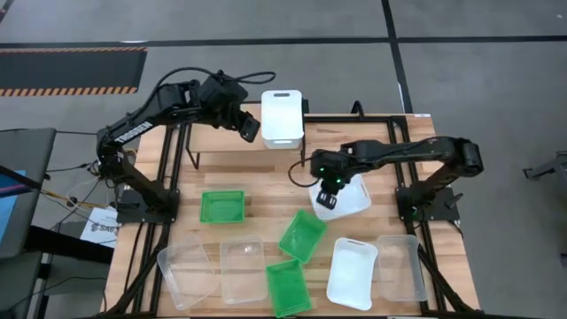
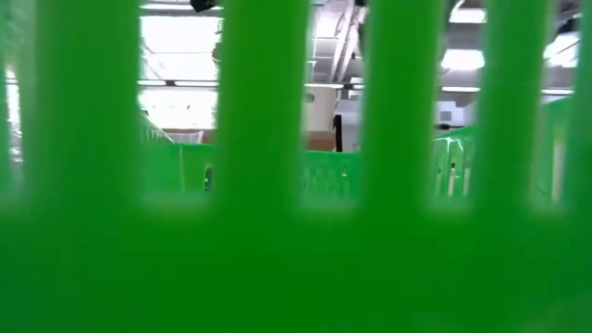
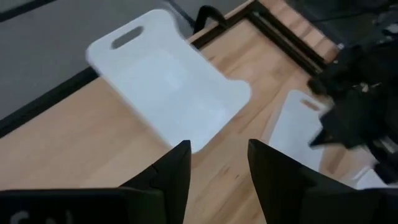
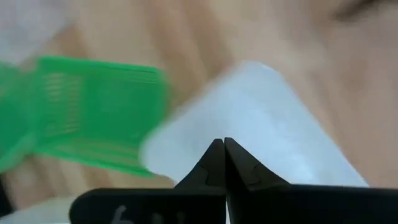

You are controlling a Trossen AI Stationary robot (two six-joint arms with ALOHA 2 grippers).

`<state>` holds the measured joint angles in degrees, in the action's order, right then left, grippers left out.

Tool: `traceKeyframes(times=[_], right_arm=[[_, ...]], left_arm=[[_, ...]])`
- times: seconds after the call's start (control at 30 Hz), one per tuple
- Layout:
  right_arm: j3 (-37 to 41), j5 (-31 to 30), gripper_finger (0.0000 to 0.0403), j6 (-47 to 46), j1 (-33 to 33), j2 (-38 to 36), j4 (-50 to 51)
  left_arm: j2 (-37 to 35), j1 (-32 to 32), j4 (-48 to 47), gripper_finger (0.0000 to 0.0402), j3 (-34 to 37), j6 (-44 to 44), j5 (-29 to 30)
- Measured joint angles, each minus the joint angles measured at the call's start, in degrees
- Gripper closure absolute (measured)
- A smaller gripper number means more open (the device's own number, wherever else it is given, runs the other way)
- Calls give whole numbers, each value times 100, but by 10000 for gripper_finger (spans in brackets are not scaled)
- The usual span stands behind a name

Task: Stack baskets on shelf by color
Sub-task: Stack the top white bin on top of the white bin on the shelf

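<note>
Meanwhile, the right gripper (image 1: 329, 197) is closed and empty above a white basket at mid-table, beside a green basket (image 1: 302, 236); the left gripper (image 1: 250, 127), jaws parted, is held by the white basket on the shelf (image 1: 283, 116).

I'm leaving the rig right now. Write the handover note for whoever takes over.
Right gripper: shut, empty, above a white basket at mid-table.
Left gripper: open, empty, beside the white basket on the shelf.
Shelf: holds only that white basket, at its right end.
On the table: three green baskets, three clear ones, and a third white one.
Done: one white basket placed.
Left: the other eight, stacked by colour.
</note>
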<state>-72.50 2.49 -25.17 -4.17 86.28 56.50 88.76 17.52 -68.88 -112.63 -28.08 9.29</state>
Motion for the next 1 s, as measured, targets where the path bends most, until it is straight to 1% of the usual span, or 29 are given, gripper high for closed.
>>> traceKeyframes(times=[0.17,0.23,0.3,0.37,0.47,0.57,0.67,0.77,0.87,1.0], right_arm=[[48,-1589,391,-2020,70,-422,1609],[166,-2001,391,-2676,86,-503,2110],[342,-2167,393,-3126,86,-538,2470],[559,-2186,394,-3462,78,-545,2775],[949,-2166,391,-3762,64,-559,2866],[1382,-1925,385,-4005,65,-564,2850],[1756,-1610,384,-4127,66,-584,2599],[1972,-1323,386,-4003,66,-599,2013],[2020,-1154,387,-3713,66,-588,1355],[1990,-1143,386,-3388,63,-546,361]], left_arm=[[23,-231,197,255,1,88,12],[51,-309,258,255,3,186,9],[46,-386,432,255,36,216,11],[36,-445,616,255,113,216,12],[51,-487,623,255,169,248,9],[36,-533,753,255,310,251,12],[49,-554,747,255,471,206,2],[40,-576,811,255,629,192,-13],[40,-595,1019,255,850,185,-183],[47,-595,1227,255,1140,195,-459]])
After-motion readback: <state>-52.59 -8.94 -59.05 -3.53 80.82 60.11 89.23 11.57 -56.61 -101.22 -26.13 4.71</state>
